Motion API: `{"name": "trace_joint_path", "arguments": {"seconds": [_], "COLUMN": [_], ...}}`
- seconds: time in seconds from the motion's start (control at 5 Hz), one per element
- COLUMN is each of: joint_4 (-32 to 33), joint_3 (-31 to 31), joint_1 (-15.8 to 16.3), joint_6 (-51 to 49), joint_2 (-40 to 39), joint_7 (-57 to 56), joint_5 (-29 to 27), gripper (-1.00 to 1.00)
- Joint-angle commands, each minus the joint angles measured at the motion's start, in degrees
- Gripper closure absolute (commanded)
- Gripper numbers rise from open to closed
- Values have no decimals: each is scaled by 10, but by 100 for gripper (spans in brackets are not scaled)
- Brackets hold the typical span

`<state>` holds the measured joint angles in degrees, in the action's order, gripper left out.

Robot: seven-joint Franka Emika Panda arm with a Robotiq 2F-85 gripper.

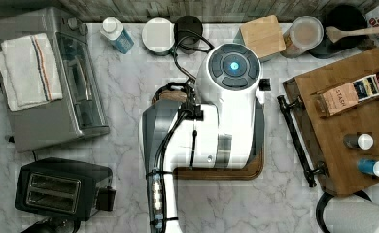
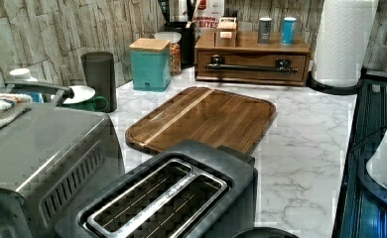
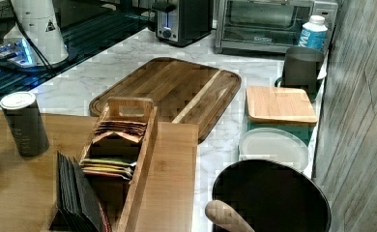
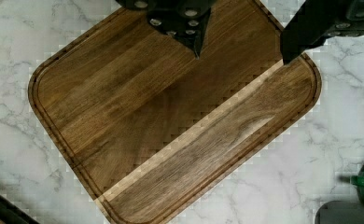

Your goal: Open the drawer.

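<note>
The drawer (image 2: 251,66) is judged stiff and rather light; its black bar handle (image 2: 251,67) should be grasped mid-length. The gripper (image 4: 241,53) is spread open, holding nothing.

End effector (image 4: 241,53) pointing straight down, fingers (image 4: 196,44) spread apart, holding nothing.

Marble counter (image 2: 305,148) (white, grey-veined) with cutting board (image 2: 206,119), toaster (image 2: 166,198), toaster oven (image 1: 56,77).

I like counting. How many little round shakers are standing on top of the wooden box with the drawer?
2: a dark shaker and a blue shaker, side by side on the cabinet top, above the drawer.
</note>
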<state>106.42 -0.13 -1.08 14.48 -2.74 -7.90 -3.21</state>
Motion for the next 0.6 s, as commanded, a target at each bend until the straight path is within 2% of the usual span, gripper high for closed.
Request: {"name": "trace_joint_path", "arguments": {"seconds": [0.2,0.4,0.6], "joint_4": [6,6,55], "joint_3": [1,1,1], "joint_1": [-1,-1,-4], "joint_6": [0,0,3], "joint_2": [0,0,26], "joint_7": [0,0,-104], "joint_5": [-3,-3,-6], "gripper": [-100,-100,-100]}}
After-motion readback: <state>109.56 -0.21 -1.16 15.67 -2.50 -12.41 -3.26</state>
